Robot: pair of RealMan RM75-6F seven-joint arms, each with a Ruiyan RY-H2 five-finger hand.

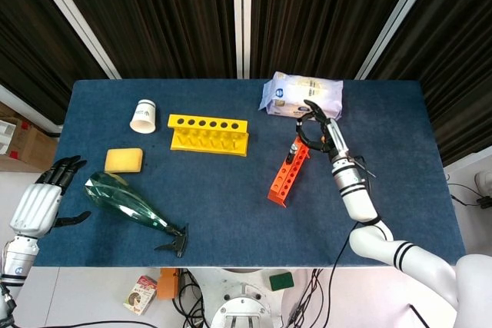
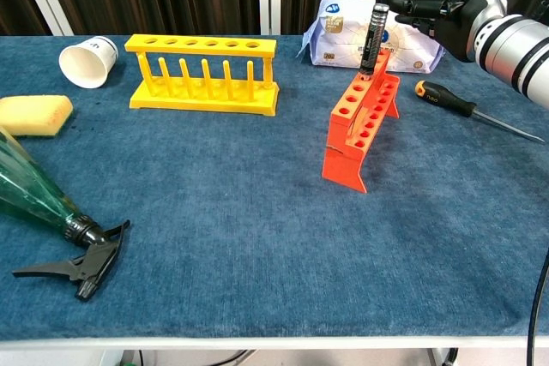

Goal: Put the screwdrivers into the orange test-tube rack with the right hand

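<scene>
Orange test-tube rack (image 2: 361, 119) stands mid-counter with one black screwdriver (image 2: 371, 39) upright in its far hole. The right hand (image 2: 426, 6) hovers just behind it, fingers curled on nothing I can see. A second, orange-handled screwdriver (image 2: 446, 99) lies on the counter to the rack's right. Risk: the hand could brush the seated handle (it is close) and tip the light rack. The left hand (image 1: 42, 201) hangs idle, fingers spread.

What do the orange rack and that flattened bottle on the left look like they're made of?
Orange rack: probably rigid moulded plastic, matte, uniform colour, thin walls. Green bottle: apparently thin clear plastic, glossy, light glinting on its creased body; its black trigger nozzle looks like hard plastic.
</scene>
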